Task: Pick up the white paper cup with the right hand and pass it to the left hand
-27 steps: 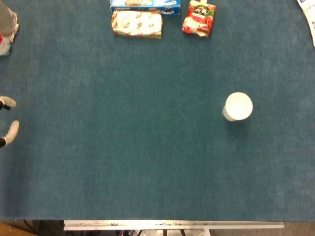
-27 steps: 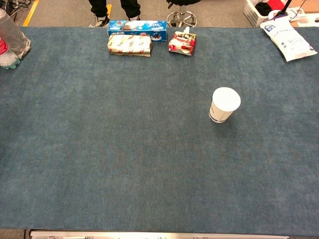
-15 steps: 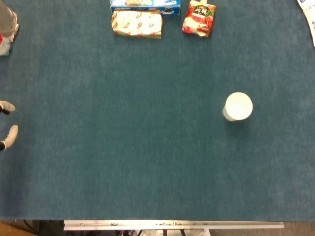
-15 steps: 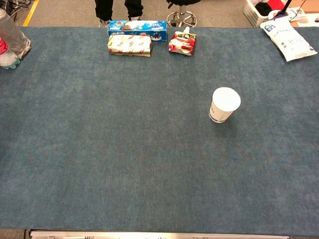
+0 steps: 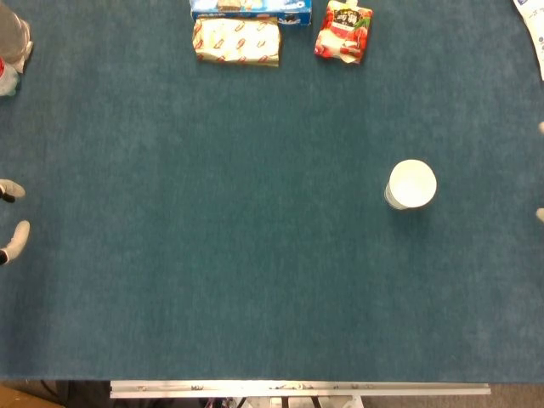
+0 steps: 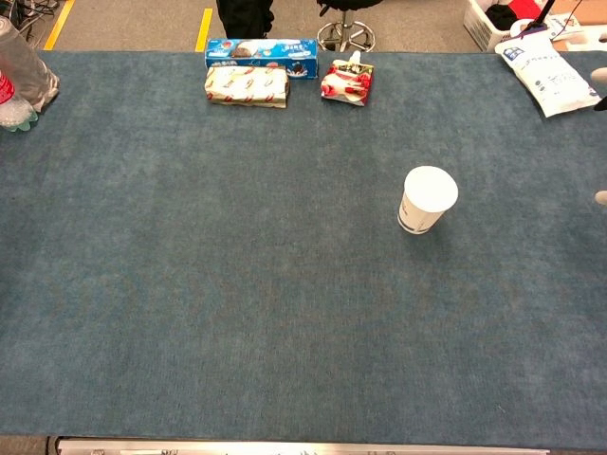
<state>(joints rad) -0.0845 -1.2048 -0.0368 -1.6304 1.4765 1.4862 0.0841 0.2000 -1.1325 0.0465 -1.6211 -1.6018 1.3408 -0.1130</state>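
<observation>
Only the head view shows the left hand point(image 5: 10, 219), fingers point(image 5: 17, 234) wide (right hand's grip unreadable), white paper cup point(image 5: 411, 184) untouched.

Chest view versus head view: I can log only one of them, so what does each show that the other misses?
Only the chest view shows the floor beyond the table, a chair base and the whole white bag. Only the head view shows the left hand, just its fingertips at the frame edge, holding nothing. Both show the white paper cup upright and untouched, the three snack packs, and right hand fingertips at the right edge.
</observation>
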